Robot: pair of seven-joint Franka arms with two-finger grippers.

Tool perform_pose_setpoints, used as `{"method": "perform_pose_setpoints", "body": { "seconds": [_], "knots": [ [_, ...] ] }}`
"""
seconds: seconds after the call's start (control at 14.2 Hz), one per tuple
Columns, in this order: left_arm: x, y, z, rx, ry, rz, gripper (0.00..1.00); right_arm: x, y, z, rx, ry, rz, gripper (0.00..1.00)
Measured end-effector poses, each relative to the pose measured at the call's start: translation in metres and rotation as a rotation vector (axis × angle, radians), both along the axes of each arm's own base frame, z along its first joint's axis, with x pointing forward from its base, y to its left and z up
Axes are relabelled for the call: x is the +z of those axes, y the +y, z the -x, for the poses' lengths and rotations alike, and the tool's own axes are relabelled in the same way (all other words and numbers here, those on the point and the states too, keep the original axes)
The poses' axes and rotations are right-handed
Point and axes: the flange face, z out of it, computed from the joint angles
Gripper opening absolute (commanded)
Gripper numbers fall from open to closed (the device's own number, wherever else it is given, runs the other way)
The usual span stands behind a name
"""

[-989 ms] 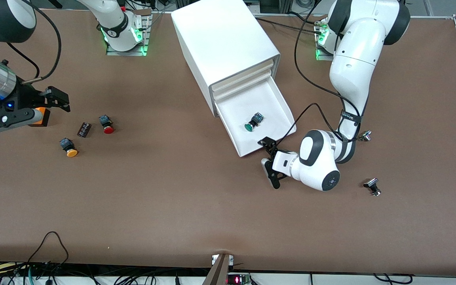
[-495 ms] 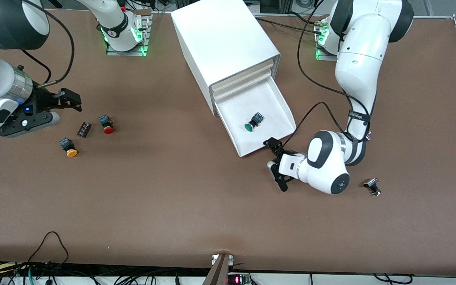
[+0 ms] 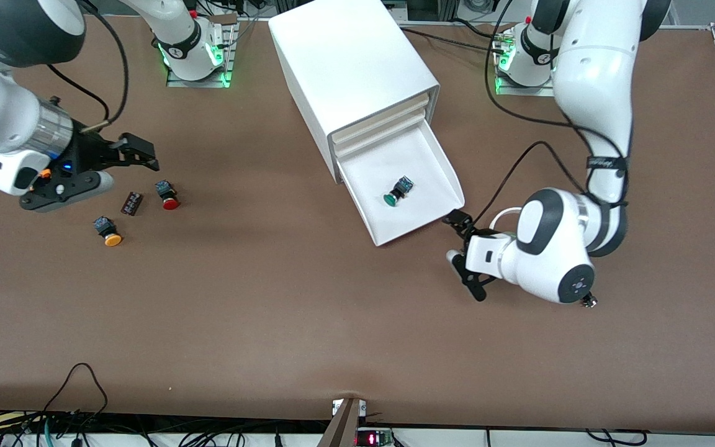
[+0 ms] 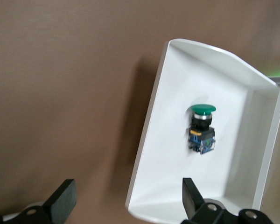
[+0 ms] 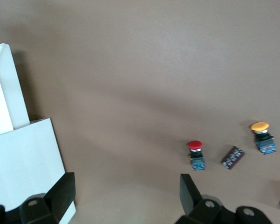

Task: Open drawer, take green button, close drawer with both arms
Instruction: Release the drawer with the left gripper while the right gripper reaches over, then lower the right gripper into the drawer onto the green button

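The white cabinet (image 3: 357,68) stands at the middle of the table with its lowest drawer (image 3: 432,180) pulled out. The green-capped button (image 3: 397,191) lies on its side in that drawer (image 4: 168,140); the left wrist view shows the button (image 4: 203,128) too. My left gripper (image 3: 466,256) is open and empty over bare table, just off the drawer's front corner toward the left arm's end. In its own view the left gripper (image 4: 126,198) straddles the drawer's front rim. My right gripper (image 3: 143,154) is open and empty over the table by the red-capped button; the right gripper (image 5: 125,191) points toward the cabinet (image 5: 23,163).
Toward the right arm's end lie a red-capped button (image 3: 167,194), a yellow-capped button (image 3: 108,231) and a small black block (image 3: 132,203). A small black and silver part (image 3: 589,302) peeks out under the left arm's wrist. Cables run along the table's near edge.
My left gripper has drawn back from the drawer's front toward the left arm's end. The right arm has swung in toward the cabinet, over the loose buttons. The drawer and green button have not moved.
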Motion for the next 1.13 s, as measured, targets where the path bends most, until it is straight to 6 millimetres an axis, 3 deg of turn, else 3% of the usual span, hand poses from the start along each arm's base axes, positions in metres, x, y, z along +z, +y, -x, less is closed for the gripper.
{"method": "perform_pose_setpoints", "body": {
  "seconds": [0.21,0.42,0.57,0.85,1.13],
  "knots": [
    [0.078,0.02,0.0,0.08,-0.092,-0.138,1.0,-0.015,0.064,-0.001,-0.093,0.033,0.032,0.99],
    [0.136,0.059,0.001,0.213,-0.135,-0.213,1.0,-0.029,0.123,-0.001,-0.198,0.051,0.041,0.99],
    [0.154,0.098,0.001,0.341,-0.106,-0.255,1.0,-0.039,0.155,-0.004,-0.291,0.056,0.025,0.99],
    [0.167,0.175,-0.003,0.512,-0.088,-0.351,1.0,-0.061,0.225,0.004,-0.472,0.032,0.011,0.99],
    [0.189,0.193,0.002,0.632,-0.101,-0.424,1.0,-0.095,0.315,0.035,-0.661,0.041,0.016,0.99]
  ]
}}
